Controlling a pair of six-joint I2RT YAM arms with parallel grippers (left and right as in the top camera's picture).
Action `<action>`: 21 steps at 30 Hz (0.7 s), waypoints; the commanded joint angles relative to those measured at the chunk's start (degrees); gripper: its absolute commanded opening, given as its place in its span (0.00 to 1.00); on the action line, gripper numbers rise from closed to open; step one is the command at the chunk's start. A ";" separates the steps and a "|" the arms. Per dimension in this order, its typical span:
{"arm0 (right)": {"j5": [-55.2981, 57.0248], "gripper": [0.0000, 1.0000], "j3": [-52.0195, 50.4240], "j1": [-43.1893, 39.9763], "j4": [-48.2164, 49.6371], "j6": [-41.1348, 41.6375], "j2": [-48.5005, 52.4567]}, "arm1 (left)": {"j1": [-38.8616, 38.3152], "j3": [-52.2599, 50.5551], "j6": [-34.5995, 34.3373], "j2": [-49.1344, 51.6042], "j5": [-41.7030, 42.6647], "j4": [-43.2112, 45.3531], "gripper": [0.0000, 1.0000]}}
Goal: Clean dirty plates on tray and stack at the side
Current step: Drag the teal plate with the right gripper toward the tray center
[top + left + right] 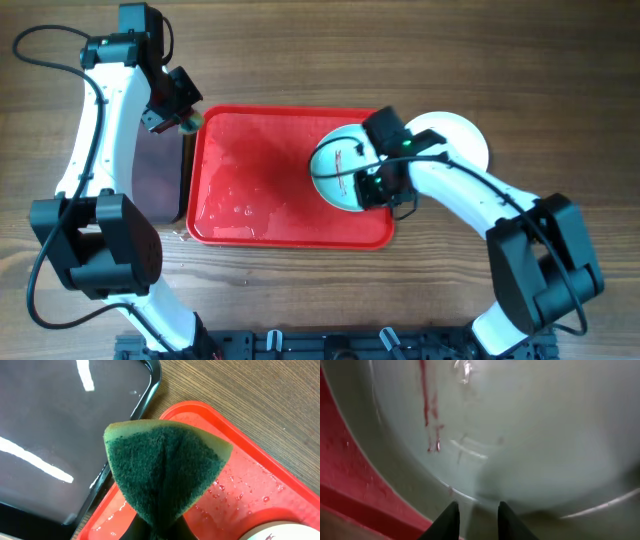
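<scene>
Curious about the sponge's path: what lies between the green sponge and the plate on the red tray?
Overhead, only bare red tray floor, wet with droplets, separates the green sponge from the smeared plate.

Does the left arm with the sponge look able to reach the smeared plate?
Probably yes: only bare red tray lies between the sponge and the plate; the right gripper occupies just its far side.

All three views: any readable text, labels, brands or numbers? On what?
None readable in any view.
Red tray, black tray and sponge: no print or labels.
Plate: the dark marks are smears, not writing.
</scene>
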 commanded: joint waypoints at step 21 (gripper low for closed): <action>-6.97 0.43 16.17 7.02 -9.77 -0.11 0.81 | 0.00 -0.28 -0.76 -0.63 -0.98 -0.09 0.04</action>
